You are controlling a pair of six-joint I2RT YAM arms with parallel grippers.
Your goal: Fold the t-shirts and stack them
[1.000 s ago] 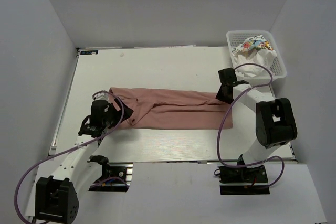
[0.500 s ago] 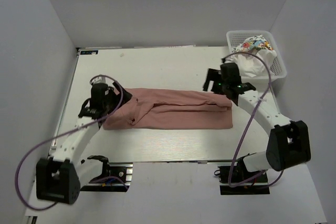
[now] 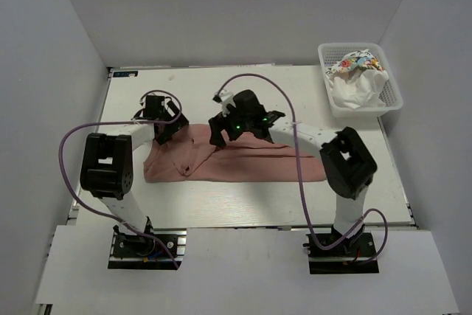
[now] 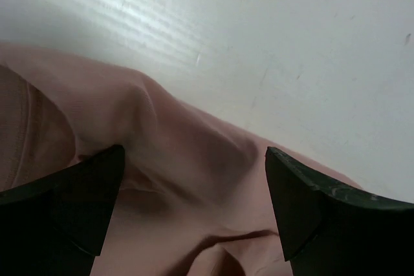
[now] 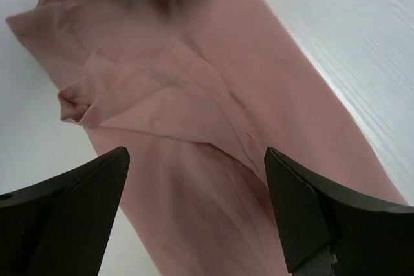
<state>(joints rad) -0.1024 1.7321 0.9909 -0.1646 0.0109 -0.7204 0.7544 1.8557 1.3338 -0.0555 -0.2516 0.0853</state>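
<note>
1. A pink shirt (image 3: 243, 158) lies on the white surface (image 3: 258, 90), about in the middle. It is folded into a long strip that runs from left to right.
2. The left end of the strip is lumpy, with a sleeve folded over on top. The right end is flat and neat.
3. The left tool (image 3: 163, 126) is at the far left corner of the pink shirt. Its arm bends round from the near left to get there.
4. In the left wrist view its two black fingers (image 4: 71, 211) are spread wide. A bump of pink cloth sits between them. The tool has hold of nothing, and I cannot tell if the tips touch the cloth.
5. The right arm stretches across to the left. The right tool (image 3: 219, 135) is over the far edge of the pink shirt, near the lumpy end.
6. In the right wrist view its fingers (image 5: 71, 218) are also spread wide. It hangs above the folded sleeve and has hold of nothing.
7. The two tools are near each other but apart.
8. A white basket (image 3: 391, 97) stands at the far right corner of the surface, well apart from the pink shirt.
9. A white shirt (image 3: 355, 88) is bunched up in the basket. A printed shirt (image 3: 355, 58) with many colours lies at its far side.
</note>
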